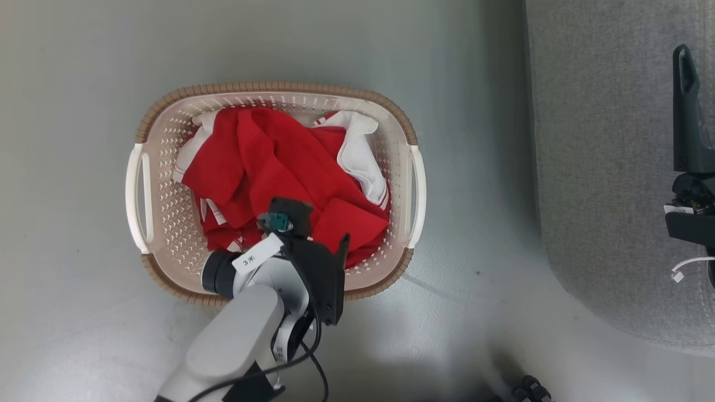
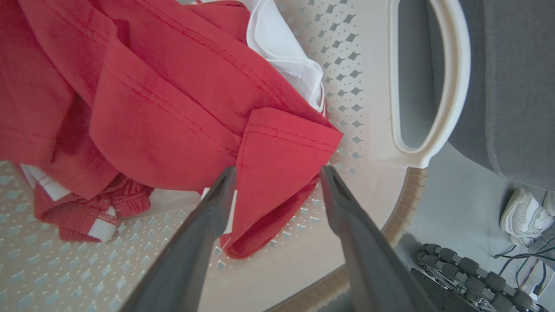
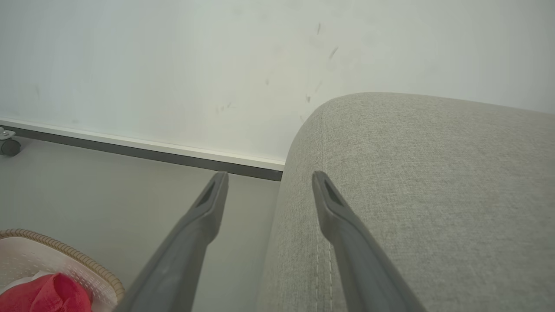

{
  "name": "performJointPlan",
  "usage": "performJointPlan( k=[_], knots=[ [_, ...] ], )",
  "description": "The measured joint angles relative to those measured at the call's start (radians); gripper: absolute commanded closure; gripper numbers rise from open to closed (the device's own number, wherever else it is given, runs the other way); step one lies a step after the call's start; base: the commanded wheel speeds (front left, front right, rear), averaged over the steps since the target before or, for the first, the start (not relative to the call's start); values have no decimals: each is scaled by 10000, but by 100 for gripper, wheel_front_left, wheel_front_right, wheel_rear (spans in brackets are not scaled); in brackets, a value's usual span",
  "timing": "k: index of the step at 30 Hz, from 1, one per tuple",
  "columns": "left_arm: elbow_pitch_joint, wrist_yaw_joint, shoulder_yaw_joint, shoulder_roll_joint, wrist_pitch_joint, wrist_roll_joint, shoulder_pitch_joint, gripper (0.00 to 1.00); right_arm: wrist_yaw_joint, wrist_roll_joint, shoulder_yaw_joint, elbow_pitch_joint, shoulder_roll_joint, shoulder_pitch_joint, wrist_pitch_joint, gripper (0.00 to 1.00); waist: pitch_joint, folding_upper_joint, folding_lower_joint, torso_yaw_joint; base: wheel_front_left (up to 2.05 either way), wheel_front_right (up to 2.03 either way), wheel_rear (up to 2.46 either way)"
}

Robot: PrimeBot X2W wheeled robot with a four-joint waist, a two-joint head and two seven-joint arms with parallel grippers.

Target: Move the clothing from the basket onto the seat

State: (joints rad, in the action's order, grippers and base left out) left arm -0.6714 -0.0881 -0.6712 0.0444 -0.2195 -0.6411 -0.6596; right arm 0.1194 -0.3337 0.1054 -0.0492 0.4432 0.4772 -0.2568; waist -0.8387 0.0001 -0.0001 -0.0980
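**Basket and seat, seen from above.** We see the basket (image 1: 279, 87) standing on bare grey floor (image 1: 475, 234), with open floor along every side. A strip of floor lies between its right handle and the rounded edge of the seat (image 1: 603, 167). The clothing (image 1: 268, 162) is crumpled bright red with white panels and striped trim. It fills the basket from the far rim to the near right corner. The left gripper (image 2: 278, 170) hangs inside at that corner, fingers spread wide astride a hemmed red fold and clamping nothing. The right gripper (image 3: 269, 174) hovers above the seat, equally wide and empty.
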Motion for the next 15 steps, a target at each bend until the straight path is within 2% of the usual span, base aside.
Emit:
performJointPlan(
  k=[15],
  knots=[
    [-982,-86,-414,4,-44,-299,-773,0,40,88,-15,-134,138,3,0,0,-400,-1,0,41,0,0,0]
  ],
)
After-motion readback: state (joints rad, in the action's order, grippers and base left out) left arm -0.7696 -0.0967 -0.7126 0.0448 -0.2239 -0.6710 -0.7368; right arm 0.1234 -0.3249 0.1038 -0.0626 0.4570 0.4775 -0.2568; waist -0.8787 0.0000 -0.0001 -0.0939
